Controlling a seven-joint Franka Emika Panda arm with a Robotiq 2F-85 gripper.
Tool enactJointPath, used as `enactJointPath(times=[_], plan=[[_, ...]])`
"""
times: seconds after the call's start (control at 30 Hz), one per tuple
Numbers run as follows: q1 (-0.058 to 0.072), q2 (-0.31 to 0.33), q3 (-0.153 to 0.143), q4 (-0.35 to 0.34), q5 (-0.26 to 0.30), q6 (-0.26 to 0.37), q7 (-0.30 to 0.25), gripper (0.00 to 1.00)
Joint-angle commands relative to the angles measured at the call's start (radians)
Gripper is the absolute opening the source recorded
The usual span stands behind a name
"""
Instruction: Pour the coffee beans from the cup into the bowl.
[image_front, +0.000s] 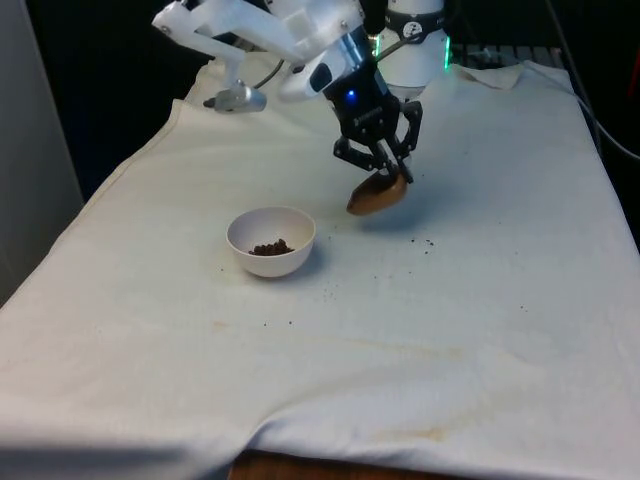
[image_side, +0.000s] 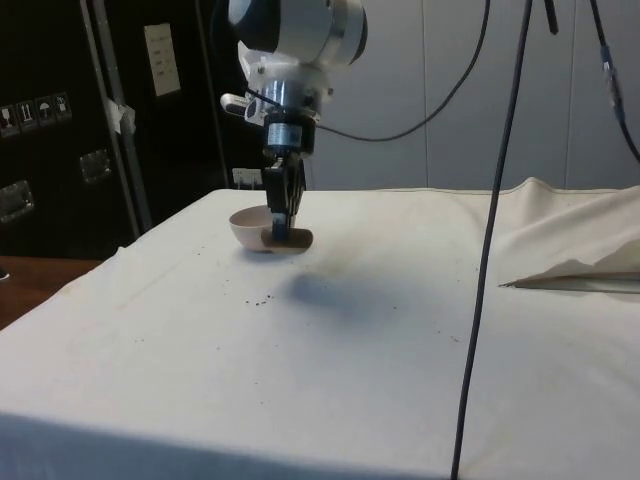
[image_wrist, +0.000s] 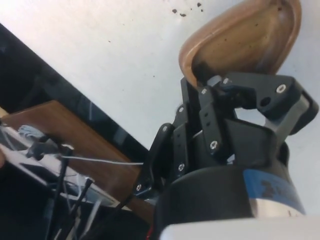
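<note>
While the gripper (image_front: 392, 172) hangs above the white cloth (image_front: 480, 300), its two black fingers are clamped on the rim of a brown cup (image_front: 378, 194), which sits directly below the fingertips and is tilted onto its side, clear of the table. In the front view the cup's body slopes down towards the front view's left, just beneath the pinch point. The wrist view shows the cup (image_wrist: 245, 40) beyond the fingers (image_wrist: 210, 95), its brown inner wall turned to the camera with a few dark specks on it, and one finger reaching inside the rim.

The white bowl (image_front: 271, 241) stands on the cloth to the front view's left of the cup and a little nearer the camera, apart from it. Dark coffee beans (image_front: 271, 247) lie in its bottom. In the side view the gripper (image_side: 280, 215) and cup (image_side: 288, 238) stand in front of the bowl (image_side: 245, 228), partly covering it.

Loose dark crumbs (image_front: 425, 241) are scattered on the cloth to the front view's right of the cup, and a few more lie near the bowl.
</note>
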Motion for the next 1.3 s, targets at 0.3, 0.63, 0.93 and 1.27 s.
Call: enactJointPath(times=[0.3,0.63,0.93,1.27], plan=[[0.012,-0.026,0.033,-0.035,-0.084,0.080,0.079,0.00],[0.012,-0.040,0.068,-0.051,-0.164,0.126,0.154,0.00],[0.012,-0.047,0.100,-0.054,-0.256,0.155,0.243,0.00],[0.012,-0.053,0.133,-0.052,-0.362,0.173,0.347,0.00]])
